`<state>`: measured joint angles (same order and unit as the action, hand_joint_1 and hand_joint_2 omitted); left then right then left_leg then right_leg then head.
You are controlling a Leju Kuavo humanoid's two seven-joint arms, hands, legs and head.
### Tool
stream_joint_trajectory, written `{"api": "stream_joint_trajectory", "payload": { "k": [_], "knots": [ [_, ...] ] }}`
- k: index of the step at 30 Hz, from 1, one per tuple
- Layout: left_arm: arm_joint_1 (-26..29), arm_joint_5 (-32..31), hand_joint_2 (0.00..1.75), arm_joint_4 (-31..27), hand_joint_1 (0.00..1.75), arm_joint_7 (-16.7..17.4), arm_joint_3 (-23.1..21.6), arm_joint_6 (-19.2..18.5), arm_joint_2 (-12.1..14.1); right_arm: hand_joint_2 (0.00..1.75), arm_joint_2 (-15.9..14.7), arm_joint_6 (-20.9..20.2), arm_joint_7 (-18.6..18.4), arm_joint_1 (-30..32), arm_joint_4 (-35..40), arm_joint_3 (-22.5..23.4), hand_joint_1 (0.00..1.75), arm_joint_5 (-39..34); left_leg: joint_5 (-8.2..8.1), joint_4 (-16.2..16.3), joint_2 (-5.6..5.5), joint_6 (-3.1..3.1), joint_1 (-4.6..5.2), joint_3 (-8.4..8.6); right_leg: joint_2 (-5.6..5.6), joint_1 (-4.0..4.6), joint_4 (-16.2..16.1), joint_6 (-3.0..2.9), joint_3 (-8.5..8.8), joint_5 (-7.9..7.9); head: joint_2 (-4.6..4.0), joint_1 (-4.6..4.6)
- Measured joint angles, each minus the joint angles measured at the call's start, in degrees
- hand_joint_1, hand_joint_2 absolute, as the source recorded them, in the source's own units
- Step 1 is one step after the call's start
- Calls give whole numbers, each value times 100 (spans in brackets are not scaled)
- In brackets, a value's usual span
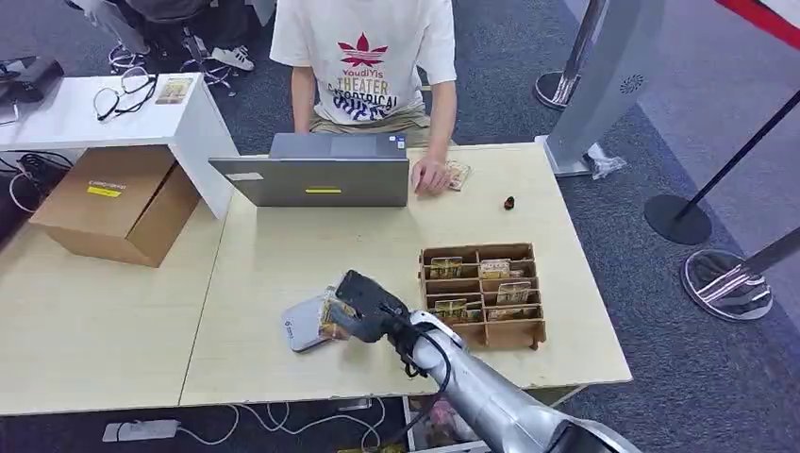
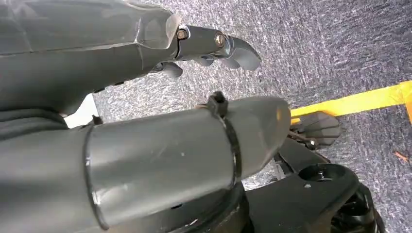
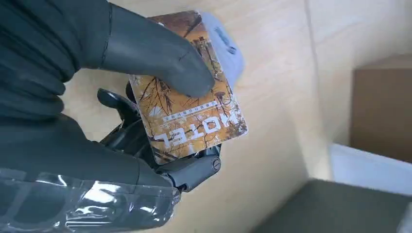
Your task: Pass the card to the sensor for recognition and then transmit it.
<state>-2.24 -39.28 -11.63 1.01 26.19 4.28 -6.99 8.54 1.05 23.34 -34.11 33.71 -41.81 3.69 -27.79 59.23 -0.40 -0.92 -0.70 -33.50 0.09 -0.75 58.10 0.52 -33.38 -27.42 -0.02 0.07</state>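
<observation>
Your right hand (image 1: pixel 363 307) pinches the orange-brown printed hotel card (image 3: pixel 187 104) between thumb and fingers, held directly over the flat pale-grey sensor pad (image 1: pixel 304 326). Your left hand (image 2: pixel 214 46) hangs empty, fingers apart, above the carpet.

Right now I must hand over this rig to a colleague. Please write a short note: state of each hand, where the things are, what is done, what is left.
Right hand: holds the hotel card, thumb pressing its face, just over the pale grey sensor on the table.
Left hand: hangs over carpet, holds nothing, fingers apart.
Wooden card box with more cards stands to the right of the sensor. A person sits behind the laptop, one hand on another card.
Done: card picked up and brought to the sensor.
Left: whether it has been read cannot be told; then pass the card on, probably to the person.
</observation>
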Motion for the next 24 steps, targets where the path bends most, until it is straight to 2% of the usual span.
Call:
{"api": "stream_joint_trajectory", "payload": {
  "k": [14,24],
  "knots": [
    [-1,2,0,0,0,-103,103,37,0,175,-395,397,-35,34,1845,697,175,120,0,0,0,0,0,-1,0,0,0,0,-1,0,0,0],
    [-28,-81,0,0,0,-68,107,13,-11,175,-489,905,-254,-560,1997,1204,175,641,1,1,0,0,1,0,1,0,1,0,-1,2,0,0]
  ]
}}
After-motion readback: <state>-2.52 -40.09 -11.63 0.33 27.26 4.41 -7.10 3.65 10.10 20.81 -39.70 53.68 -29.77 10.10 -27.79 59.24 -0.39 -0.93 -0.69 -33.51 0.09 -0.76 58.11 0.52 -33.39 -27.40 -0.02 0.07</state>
